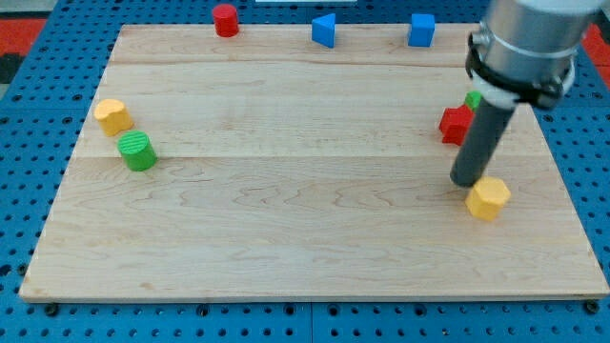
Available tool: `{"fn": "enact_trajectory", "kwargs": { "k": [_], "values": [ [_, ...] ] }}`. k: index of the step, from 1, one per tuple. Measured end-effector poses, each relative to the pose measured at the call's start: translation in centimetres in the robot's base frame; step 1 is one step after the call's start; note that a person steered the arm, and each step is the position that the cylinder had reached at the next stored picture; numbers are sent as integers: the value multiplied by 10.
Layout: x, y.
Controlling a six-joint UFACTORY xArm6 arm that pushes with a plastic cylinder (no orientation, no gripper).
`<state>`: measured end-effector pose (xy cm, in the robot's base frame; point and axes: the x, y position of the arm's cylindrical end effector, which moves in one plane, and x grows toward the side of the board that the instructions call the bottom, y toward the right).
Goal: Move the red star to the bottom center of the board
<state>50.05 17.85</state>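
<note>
The red star (pixel 455 124) lies near the board's right edge, partly hidden behind my dark rod. My tip (pixel 467 182) rests on the board just below the star, at the view's right. A yellow block (pixel 488 198) lies touching or almost touching the tip on its lower right. A green block (pixel 473 99) peeks out just above the star, mostly hidden by the arm.
A red cylinder (pixel 225 20), a blue triangular block (pixel 325 30) and a blue cube (pixel 421 30) line the board's top edge. A yellow block (pixel 112 116) and a green cylinder (pixel 137 151) sit at the left. The wooden board (pixel 286 219) lies on a blue pegboard.
</note>
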Motion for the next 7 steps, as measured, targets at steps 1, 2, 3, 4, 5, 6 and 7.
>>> {"fn": "enact_trajectory", "kwargs": {
  "k": [1,2,3,4,5,6,7],
  "values": [
    [26,0],
    [8,-12],
    [-22,-7],
    [-40,-7],
    [-48,-1],
    [-48,22],
    [-67,53]
  ]
}}
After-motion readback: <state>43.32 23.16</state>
